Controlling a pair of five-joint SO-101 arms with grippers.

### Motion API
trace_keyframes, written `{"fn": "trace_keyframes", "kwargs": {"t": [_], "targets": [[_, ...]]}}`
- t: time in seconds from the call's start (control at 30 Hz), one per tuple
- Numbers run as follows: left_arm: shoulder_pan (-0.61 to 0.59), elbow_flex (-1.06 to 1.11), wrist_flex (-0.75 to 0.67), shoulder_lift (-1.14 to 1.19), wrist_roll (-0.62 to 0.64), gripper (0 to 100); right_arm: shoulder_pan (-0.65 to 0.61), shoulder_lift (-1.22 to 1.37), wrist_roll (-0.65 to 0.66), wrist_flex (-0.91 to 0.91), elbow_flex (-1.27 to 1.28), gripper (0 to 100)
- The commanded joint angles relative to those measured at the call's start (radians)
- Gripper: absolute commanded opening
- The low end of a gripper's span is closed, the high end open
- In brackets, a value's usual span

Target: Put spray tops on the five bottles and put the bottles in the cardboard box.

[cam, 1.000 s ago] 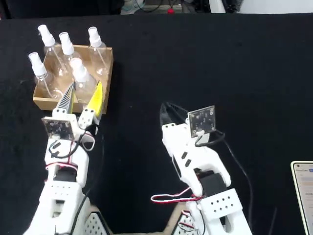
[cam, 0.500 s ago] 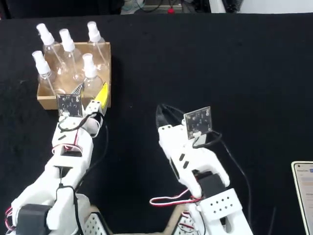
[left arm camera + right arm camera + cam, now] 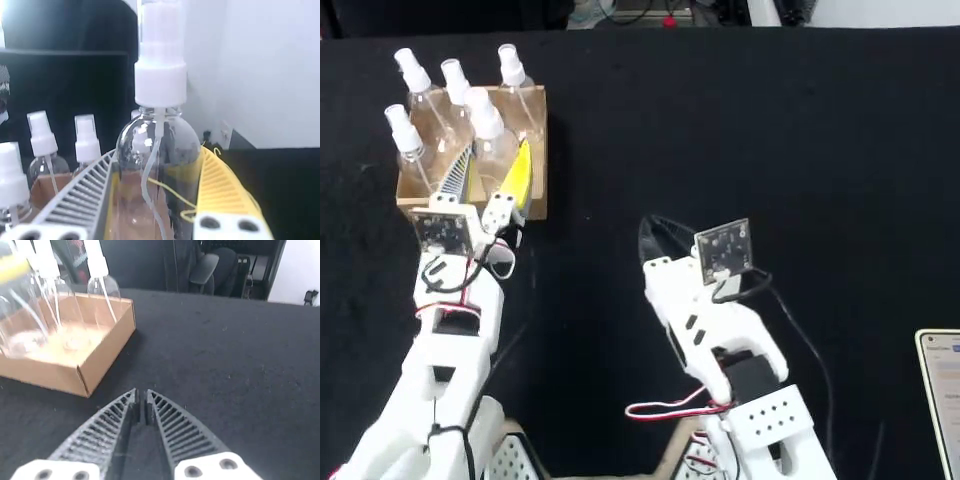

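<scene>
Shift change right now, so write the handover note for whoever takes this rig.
Left pincer: shut on a capped bottle within the cardboard box outline; whether it touches the box floor is unclear.
Right pincer: shut, empty, over the table, apart from the box.
Done: four other bottles stand capped in the box.
To do: set down and release the fifth, then withdraw.

A black table (image 3: 770,130) is spread across the whole frame. A lit screen (image 3: 940,395) is cut off at its lower right edge. An office chair (image 3: 212,267) is seen behind.
</scene>
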Motion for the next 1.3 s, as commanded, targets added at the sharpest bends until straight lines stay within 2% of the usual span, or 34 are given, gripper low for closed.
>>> {"fn": "trace_keyframes", "kwargs": {"t": [0.0, 0.27, 0.53, 0.73, 0.8, 1.03, 1.17, 1.27], "targets": [[0.005, -0.061, -0.015, -0.044, -0.002, 11, -0.006, -0.016, 0.009, -0.032, -0.008, 1.5], [-0.016, -0.114, -0.023, 0.035, 0.005, 11, -0.006, -0.016, 0.009, -0.032, -0.008, 1.5], [-0.018, -0.251, -0.041, 0.238, 0.006, 11, -0.006, -0.016, 0.009, -0.032, -0.007, 1.5], [-0.018, -0.222, -0.41, 0.431, 0.006, 11, -0.006, -0.015, 0.009, -0.032, -0.007, 1.5], [-0.016, -0.237, -0.486, 0.509, 0.006, 11, -0.006, -0.016, 0.009, -0.032, -0.002, 1.5], [-0.024, -0.34, -0.514, 0.732, 0.006, 11, -0.006, -0.016, 0.009, -0.032, -0.001, 1.5], [-0.022, -0.329, -0.631, 0.773, 0.006, 11, -0.006, -0.016, 0.009, -0.032, -0.001, 1.5], [-0.025, -0.318, -0.66, 0.801, 0.005, 11, -0.006, -0.016, 0.009, -0.032, -0.001, 1.5]]}}
